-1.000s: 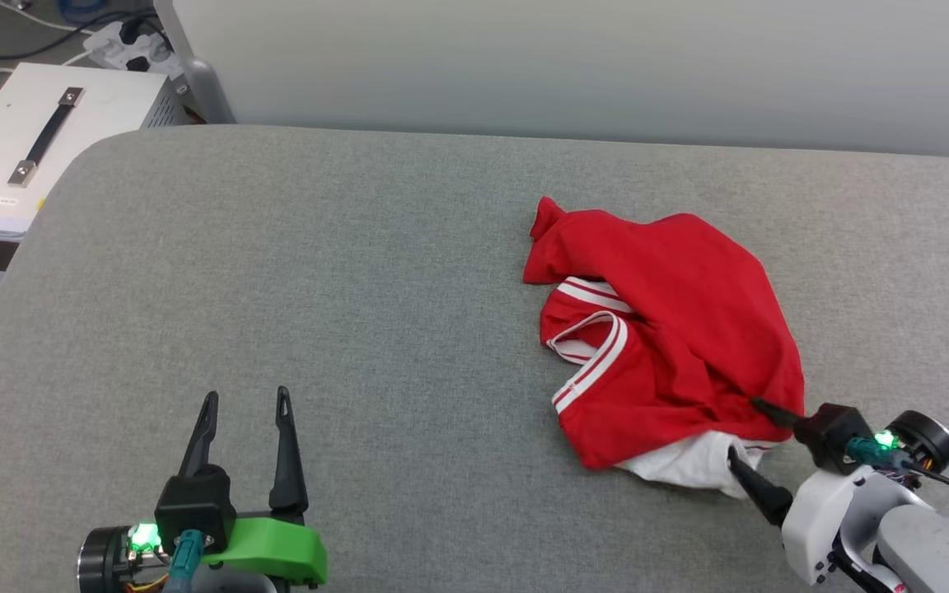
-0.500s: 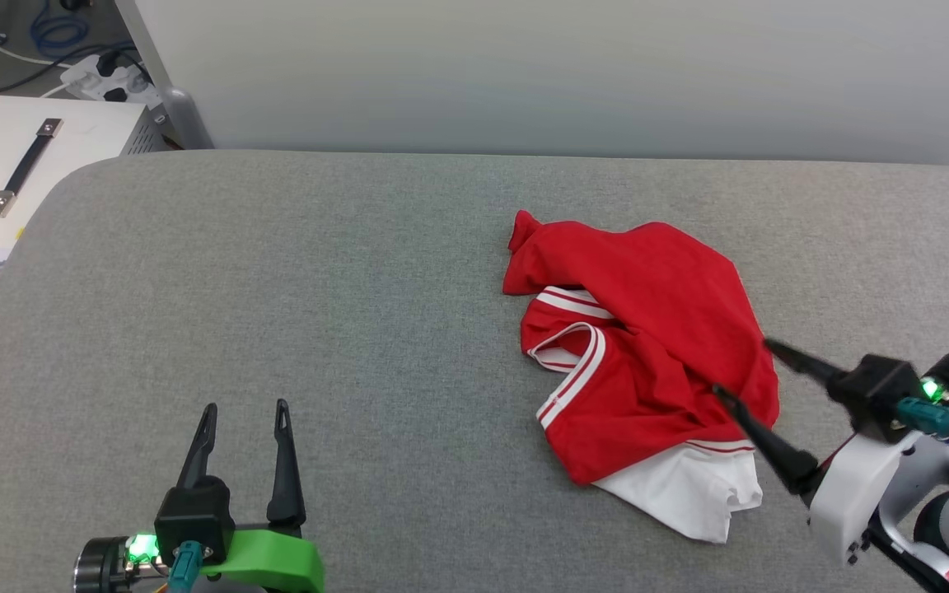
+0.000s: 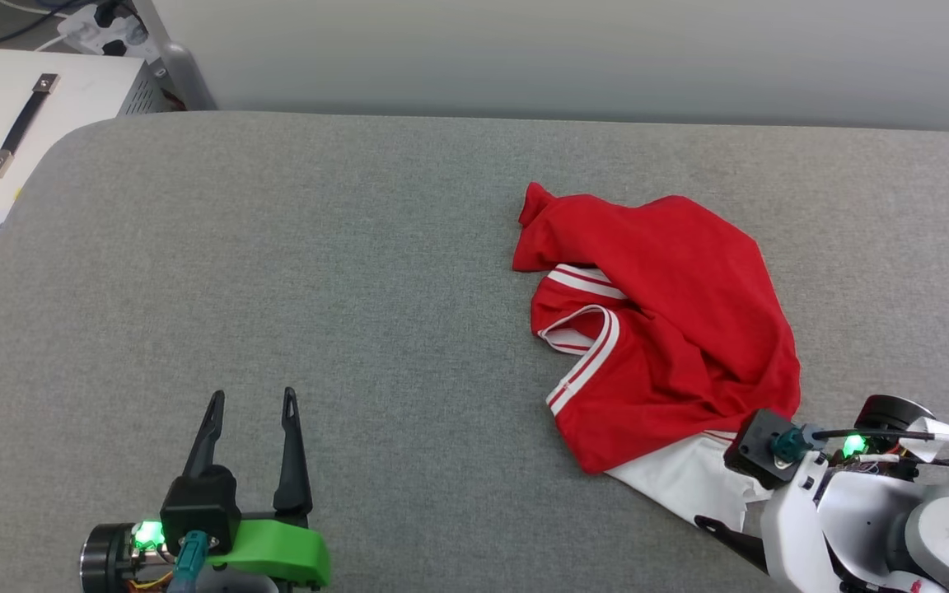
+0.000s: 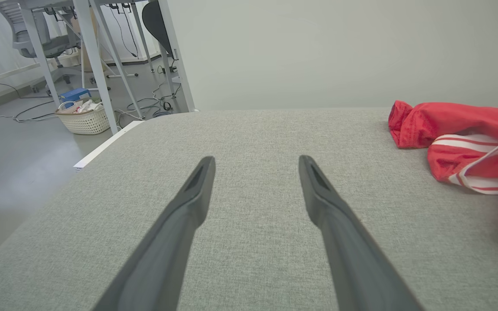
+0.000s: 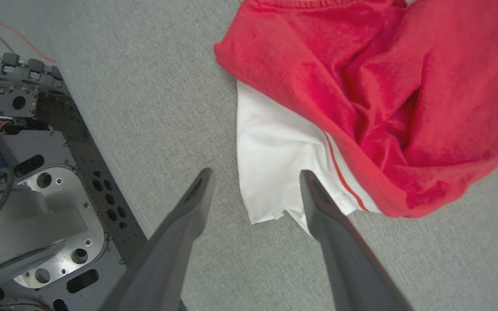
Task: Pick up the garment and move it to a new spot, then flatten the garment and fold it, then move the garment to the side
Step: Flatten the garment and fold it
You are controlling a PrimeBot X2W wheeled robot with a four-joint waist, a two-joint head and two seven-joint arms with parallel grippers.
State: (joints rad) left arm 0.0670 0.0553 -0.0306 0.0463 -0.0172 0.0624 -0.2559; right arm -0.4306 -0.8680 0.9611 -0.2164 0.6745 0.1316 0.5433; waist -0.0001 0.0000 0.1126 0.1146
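Red garment (image 3: 689, 288) crumpled; right claw (image 5: 255, 172) wide open at its edge

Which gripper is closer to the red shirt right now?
Right. The right gripper hangs open at the garment's white sleeve; the left gripper is open over bare grey surface, well to the garment's left.

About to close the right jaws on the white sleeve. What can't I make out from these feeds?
- Any chest print on the garment: buried in its own folds, every view.
- Height of the right gripper over the white sleeve: right wrist view looks down at a slant, contact unclear.
- Head view: the wrist housing covers part of the right gripper.
- Left wrist view: right edge crops the garment.
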